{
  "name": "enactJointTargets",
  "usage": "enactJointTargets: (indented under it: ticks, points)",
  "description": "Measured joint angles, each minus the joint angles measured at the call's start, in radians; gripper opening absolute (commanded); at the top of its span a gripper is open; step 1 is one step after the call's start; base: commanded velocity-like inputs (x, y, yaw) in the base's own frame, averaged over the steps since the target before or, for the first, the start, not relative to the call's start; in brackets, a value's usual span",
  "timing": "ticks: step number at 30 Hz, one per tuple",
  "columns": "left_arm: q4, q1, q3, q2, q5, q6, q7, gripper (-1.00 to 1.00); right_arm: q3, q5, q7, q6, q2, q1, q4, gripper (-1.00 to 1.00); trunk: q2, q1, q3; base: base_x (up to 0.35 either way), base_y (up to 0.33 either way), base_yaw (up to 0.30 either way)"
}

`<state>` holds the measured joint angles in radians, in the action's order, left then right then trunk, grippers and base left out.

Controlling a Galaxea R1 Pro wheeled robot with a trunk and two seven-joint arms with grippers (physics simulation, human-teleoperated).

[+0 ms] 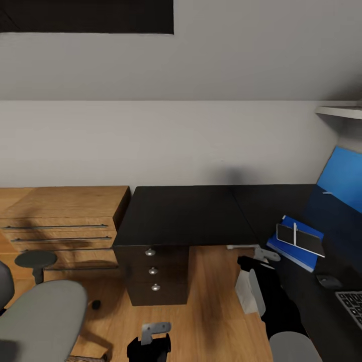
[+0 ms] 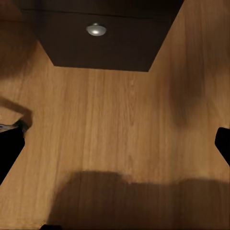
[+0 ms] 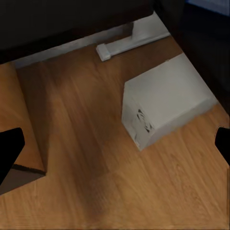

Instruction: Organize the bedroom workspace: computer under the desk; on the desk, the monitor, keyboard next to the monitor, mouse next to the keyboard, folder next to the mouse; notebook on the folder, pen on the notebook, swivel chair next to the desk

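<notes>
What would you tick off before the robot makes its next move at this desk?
1. Folder on desk, near mouse: ok.
2. Notebook on folder, pen on top: ok.
3. Mouse beside keyboard: ok.
4. Computer under desk: ok; it sits on the floor by a desk leg.
5. Chair next to desk: not ok; it stands off by the dresser.
6. Left pincer and right pincer open, empty: ok.

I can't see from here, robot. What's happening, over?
Both claws look open, holding nothing. Pen on notebook on folder, mouse beside. Swivel chair away from desk.
</notes>
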<state>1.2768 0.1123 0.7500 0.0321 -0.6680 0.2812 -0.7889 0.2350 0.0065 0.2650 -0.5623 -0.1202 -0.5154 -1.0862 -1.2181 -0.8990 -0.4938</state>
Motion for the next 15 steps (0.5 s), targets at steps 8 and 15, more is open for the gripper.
enactJointTargets:
  ticks: [8,15]
  points:
    - [-0.001,0.000,-0.017,0.001,0.000,0.000,0.000,1.00,0.000,0.001,-0.001,0.002,0.000,0.001,0.008,1.00,0.000,0.000,0.011,-0.335,0.000,0.000]
    - [-0.001,0.000,-0.029,0.001,0.000,0.000,0.000,1.00,-0.002,0.000,0.001,0.055,0.000,0.001,0.026,1.00,0.000,0.000,0.022,-0.335,0.000,0.000]
